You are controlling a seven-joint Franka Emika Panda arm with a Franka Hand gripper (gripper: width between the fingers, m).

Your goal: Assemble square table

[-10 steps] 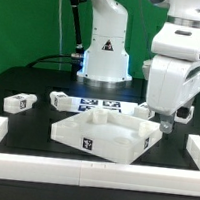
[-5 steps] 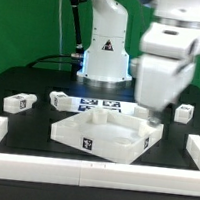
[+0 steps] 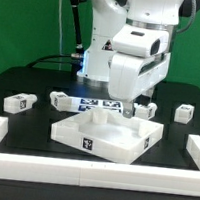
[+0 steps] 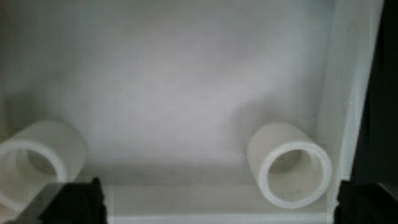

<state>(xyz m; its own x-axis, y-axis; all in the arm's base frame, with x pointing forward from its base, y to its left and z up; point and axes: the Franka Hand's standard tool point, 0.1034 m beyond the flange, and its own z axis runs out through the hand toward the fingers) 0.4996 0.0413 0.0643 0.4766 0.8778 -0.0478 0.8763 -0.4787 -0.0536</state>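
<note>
A: Where do we log the white plastic square tabletop with a raised rim (image 3: 96, 138)?
B: It lies flat mid black table (image 3: 25, 122), rim up, with a tag on its front wall. The white robot arm (image 3: 140, 60) hangs over its back part, towards the exterior view's right.
A: And the two-finger gripper (image 4: 222, 205)?
B: From the exterior view we see its fingers just below the arm's body. In the wrist view we see dark fingertips (image 4: 75, 200) at both edges. The jaws are spread wide and hold nothing. Between them is only the tabletop's white inside.
A: And the rings?
B: We see two white round hollow collars (image 4: 294, 172) standing on the tabletop's floor, one near each finger.
A: Legs?
B: We mark four short white block legs with tags, all loose on the table and apart from the tabletop. One leg (image 3: 20, 102) sits far out on the exterior view's left. Another leg (image 3: 60, 100) sits behind the tabletop's left corner. The other two legs are on the right.
A: Anything else?
B: The marker board (image 3: 95, 106) lies flat just behind the tabletop. Long low white border strips (image 3: 90, 173) run along the front and both sides.
</note>
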